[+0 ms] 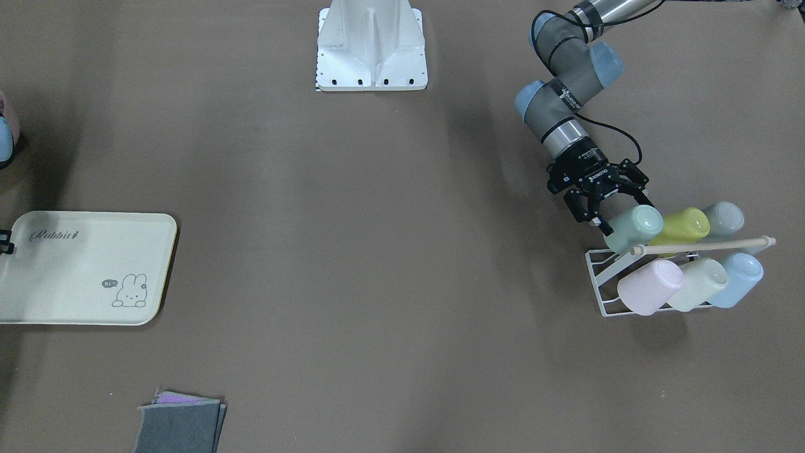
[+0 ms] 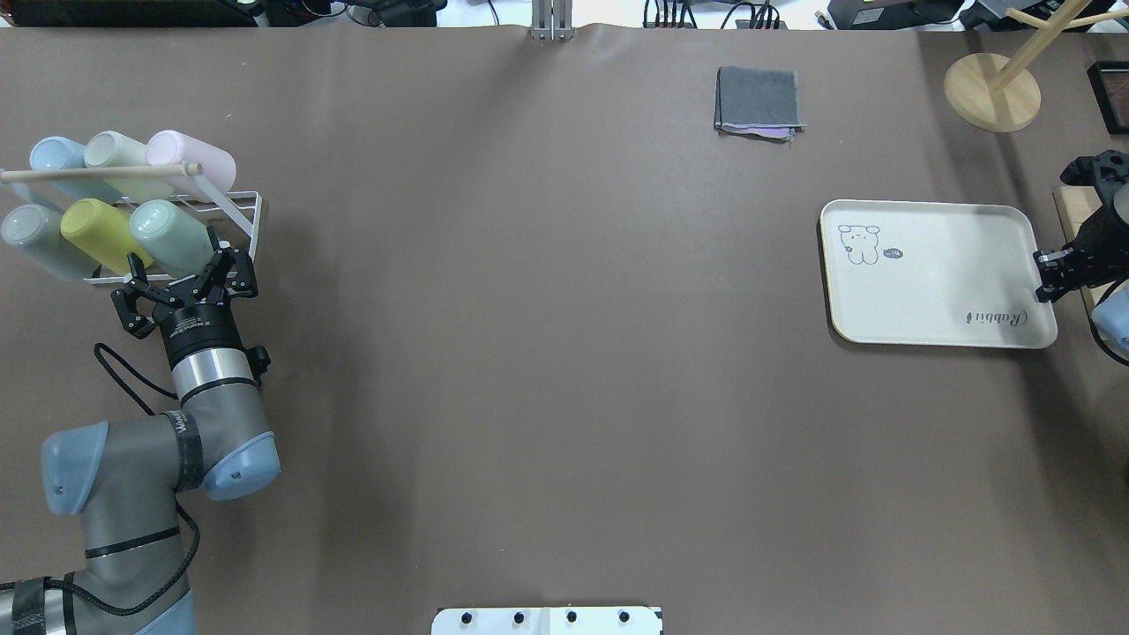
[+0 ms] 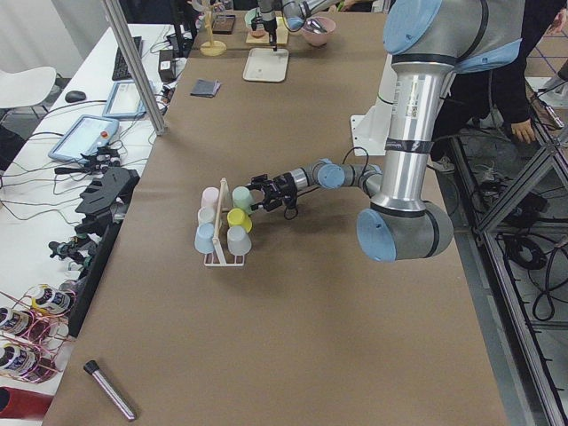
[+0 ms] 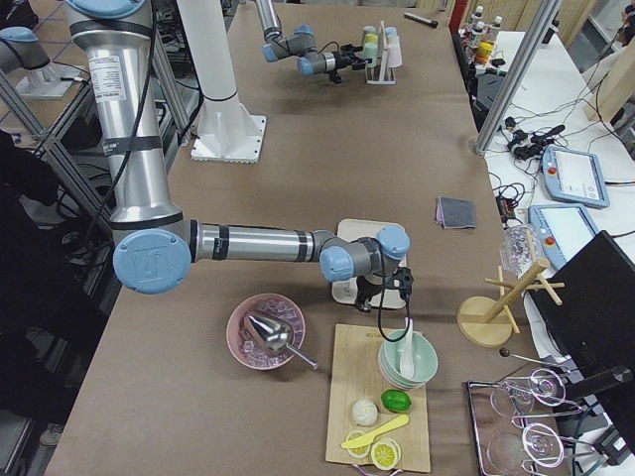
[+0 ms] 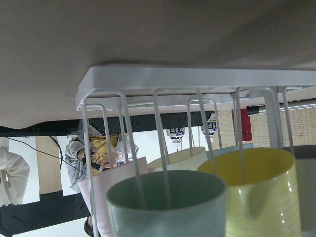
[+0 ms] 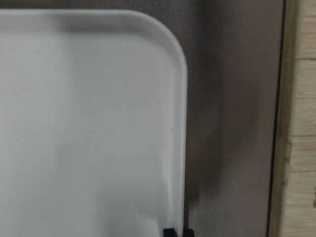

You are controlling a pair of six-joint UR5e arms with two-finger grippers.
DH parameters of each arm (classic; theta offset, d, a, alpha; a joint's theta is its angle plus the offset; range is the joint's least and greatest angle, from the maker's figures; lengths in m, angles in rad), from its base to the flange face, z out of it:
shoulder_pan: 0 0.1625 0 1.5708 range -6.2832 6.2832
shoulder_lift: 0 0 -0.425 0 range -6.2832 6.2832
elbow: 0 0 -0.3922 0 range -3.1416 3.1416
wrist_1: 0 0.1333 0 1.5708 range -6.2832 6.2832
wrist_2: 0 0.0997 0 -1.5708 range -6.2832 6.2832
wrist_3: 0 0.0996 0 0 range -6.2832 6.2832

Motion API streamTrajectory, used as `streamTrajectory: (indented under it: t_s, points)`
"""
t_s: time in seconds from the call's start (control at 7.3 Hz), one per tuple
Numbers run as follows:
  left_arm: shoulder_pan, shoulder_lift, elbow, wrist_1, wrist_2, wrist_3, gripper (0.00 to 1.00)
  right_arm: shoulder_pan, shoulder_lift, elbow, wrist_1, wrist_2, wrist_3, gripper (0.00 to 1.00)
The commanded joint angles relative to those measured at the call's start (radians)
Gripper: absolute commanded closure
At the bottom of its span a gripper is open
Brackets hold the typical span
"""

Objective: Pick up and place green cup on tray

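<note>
Closest to the lens, the green cup (image 5: 165, 202), held on the wire rack (image 2: 251, 212), should be straddled squarely by the spread left end effector (image 2: 176, 265), while the tray (image 2: 935, 282) appears pinched by the right end effector (image 2: 1043, 265).

A matte brown covering (image 2: 529, 353) spreads over the whole desk, evenly lit from above, with only soft shadows. Along the desk's long edge opposite the robot stands a white side bench (image 3: 31, 248) strewn with cables (image 3: 27, 182) and tablets (image 3: 89, 138). An aluminium post (image 3: 133, 67) rises at that edge. A white chair (image 3: 27, 84) sits beyond the bench.
</note>
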Motion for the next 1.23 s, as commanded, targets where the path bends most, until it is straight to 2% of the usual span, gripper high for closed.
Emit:
streamTrajectory:
  t_s: [0.0, 0.55, 0.82, 1.1]
  points:
    - [-0.001, -0.013, 0.015, 0.005, 0.002, -0.004, 0.01, 0.004, -0.003, 0.045, 0.000, 0.009, 0.004, 1.00]
    - [-0.010, -0.037, 0.050, 0.017, 0.023, -0.009, 0.01, 0.113, 0.016, 0.061, -0.002, 0.229, 0.011, 1.00]
    - [-0.013, -0.040, 0.057, 0.025, 0.037, -0.007, 0.01, 0.128, 0.019, 0.129, -0.002, 0.283, 0.114, 1.00]
    - [-0.014, -0.039, 0.054, 0.033, 0.037, -0.009, 0.01, 0.127, 0.019, 0.226, -0.003, 0.294, 0.206, 1.00]
